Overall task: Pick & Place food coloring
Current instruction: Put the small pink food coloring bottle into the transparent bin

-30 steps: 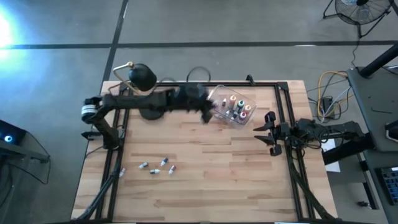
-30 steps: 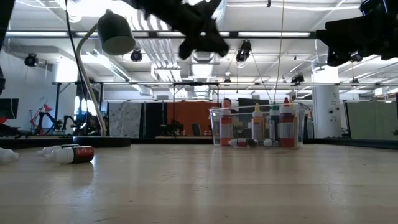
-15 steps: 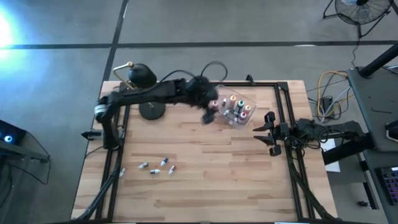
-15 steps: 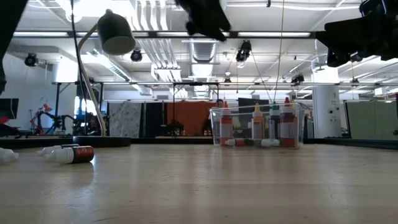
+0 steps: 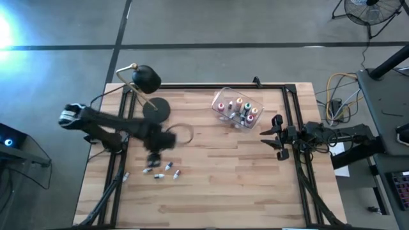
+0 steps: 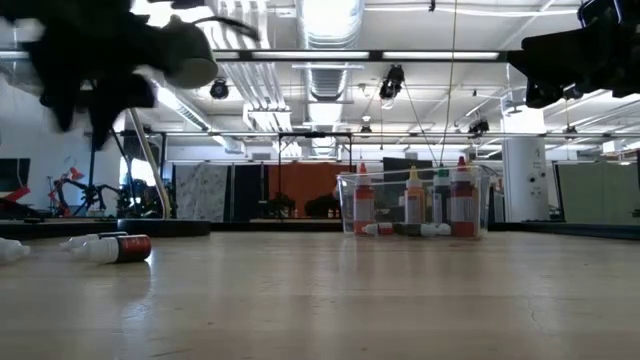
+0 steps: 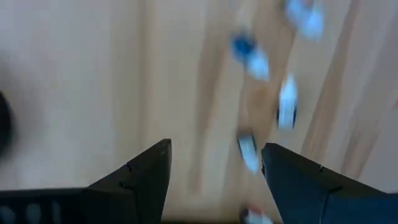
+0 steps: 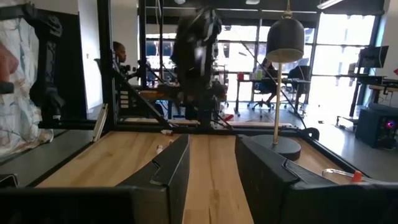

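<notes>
Left gripper, jaws wide and empty, moves fast toward the loose tiny white-bodied food coloring bottles lying flat, left of the clear plastic tub; right gripper, part-open and empty, waits right of it.

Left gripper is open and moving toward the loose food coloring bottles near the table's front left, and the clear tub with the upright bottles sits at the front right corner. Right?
Not quite. The high view shows the clear tub at the back of the table, right of centre, near the lamp, not at the front right corner. The rest holds: the left gripper is open and moving toward the loose food coloring bottles.
</notes>
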{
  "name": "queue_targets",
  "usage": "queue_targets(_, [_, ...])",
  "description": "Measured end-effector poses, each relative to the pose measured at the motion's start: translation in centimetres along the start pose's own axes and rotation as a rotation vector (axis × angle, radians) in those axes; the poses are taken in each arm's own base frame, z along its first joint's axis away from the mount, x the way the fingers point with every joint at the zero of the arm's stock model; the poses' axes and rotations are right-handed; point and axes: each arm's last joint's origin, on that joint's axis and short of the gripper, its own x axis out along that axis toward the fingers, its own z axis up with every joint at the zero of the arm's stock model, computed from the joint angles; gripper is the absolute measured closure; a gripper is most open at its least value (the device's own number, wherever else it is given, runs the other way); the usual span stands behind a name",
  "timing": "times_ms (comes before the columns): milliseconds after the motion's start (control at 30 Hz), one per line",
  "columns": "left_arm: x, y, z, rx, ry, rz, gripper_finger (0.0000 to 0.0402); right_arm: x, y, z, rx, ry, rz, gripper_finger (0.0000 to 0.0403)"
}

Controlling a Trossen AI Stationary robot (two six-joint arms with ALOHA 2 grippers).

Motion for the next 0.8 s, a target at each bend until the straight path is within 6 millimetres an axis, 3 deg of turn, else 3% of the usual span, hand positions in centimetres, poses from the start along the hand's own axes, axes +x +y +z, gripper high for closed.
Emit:
queue_targets(167, [2.6, -2.2, -5.7, -0.036, 0.08, 0.017, 0.018, 0.0, 0.0, 0.0, 0.0, 0.001, 0.0, 0.028])
queue_targets(267, [4.0, -2.9, -7.7, -0.064, 0.141, 0.018, 0.018, 0.0, 0.0, 0.0, 0.0, 0.001, 0.0, 0.028])
queue_targets(367, [5.8, -3.3, -9.3, -0.149, 0.313, -0.083, 0.018, 0.0, 0.0, 0.0, 0.0, 0.001, 0.0, 0.028])
queue_targets(500, [7.8, -3.8, -10.4, -0.218, 0.466, -0.183, 0.018, 0.0, 0.0, 0.0, 0.0, 0.001, 0.0, 0.028])
queue_targets(800, [9.4, -4.4, -9.8, -0.326, 0.484, -0.123, 0.018, 0.0, 0.0, 0.0, 0.0, 0.001, 0.0, 0.028])
